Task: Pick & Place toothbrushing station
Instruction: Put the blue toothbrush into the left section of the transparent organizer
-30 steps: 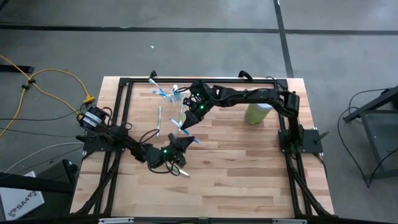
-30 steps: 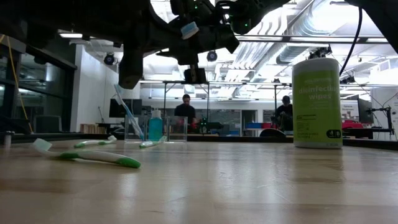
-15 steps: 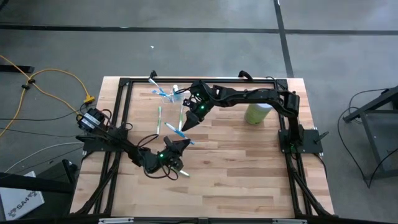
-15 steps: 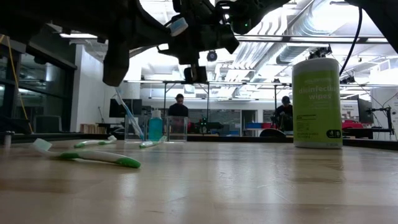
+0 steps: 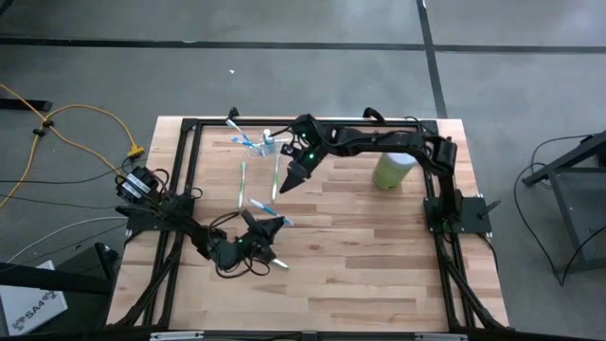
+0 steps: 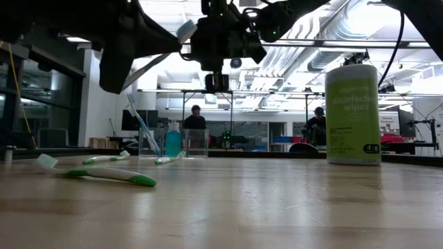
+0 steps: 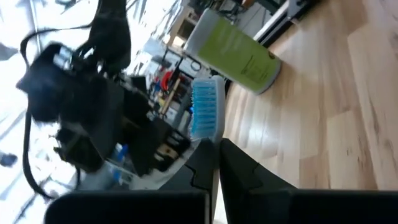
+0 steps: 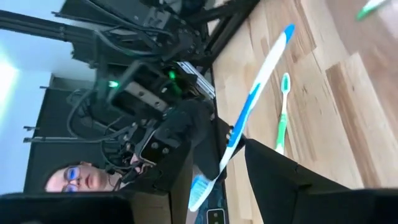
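Two arms meet above the middle of the desk (image 5: 379, 256). The left gripper (image 5: 268, 227) has its fingers clamped together on a blue-and-white toothbrush (image 7: 204, 115), gripped at the neck so that the bristled head projects forward. The right gripper (image 5: 287, 185) hangs just beyond it with its fingers (image 8: 273, 174) apart; the brush shows in the gap between them, apparently untouched. This arrangement suggests a hand-over that leaves the brush with the left arm.

The toothbrushing station (image 5: 268, 147), a clear holder, stands at the far edge of the desk, just behind the right gripper, well placed to receive brushes. Two green toothbrushes (image 5: 242, 180) lie flat between it and the left gripper. A green canister (image 5: 391, 170) stands apart, under the right arm.

The high view gives the layout but hides both grips. Each wrist view resolves its own fingers. The low view shows the station (image 6: 168, 143) upright, a brush leaning in it, and people in the room behind.
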You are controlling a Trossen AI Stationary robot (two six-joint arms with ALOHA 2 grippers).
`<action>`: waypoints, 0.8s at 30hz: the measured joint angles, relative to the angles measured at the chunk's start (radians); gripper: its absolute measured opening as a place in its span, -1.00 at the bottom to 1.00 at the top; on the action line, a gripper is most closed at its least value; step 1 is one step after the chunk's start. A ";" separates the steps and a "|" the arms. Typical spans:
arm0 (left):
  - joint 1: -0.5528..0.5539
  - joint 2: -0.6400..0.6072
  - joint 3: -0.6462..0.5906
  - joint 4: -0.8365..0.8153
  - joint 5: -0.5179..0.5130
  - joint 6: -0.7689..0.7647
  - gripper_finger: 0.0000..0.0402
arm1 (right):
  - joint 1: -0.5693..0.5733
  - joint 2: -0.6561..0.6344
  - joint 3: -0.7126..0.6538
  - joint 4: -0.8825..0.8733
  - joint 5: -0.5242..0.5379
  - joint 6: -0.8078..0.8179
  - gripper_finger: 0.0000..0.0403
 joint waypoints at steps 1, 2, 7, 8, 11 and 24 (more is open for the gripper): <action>0.000 0.000 0.000 0.001 -0.011 -0.028 -0.99 | -0.008 -0.003 0.000 0.008 -0.015 -0.010 -0.31; 0.000 0.000 0.000 0.001 -0.018 -0.055 -0.99 | -0.016 -0.010 0.000 0.006 -0.024 -0.024 -0.31; 0.011 -0.024 0.000 0.005 -0.045 -0.181 -0.99 | -0.047 -0.074 0.000 0.012 -0.038 -0.119 -0.31; 0.015 -0.036 0.000 0.004 -0.043 -0.200 -0.99 | -0.049 -0.093 0.000 0.013 -0.036 -0.137 -0.31; 0.026 -0.080 0.000 0.005 0.000 -0.250 -0.99 | -0.061 -0.164 0.000 0.010 -0.029 -0.182 -0.31; 0.231 -0.295 -0.001 -0.151 0.212 -0.481 -0.99 | 0.031 -0.454 0.000 -0.008 0.089 -0.309 -0.31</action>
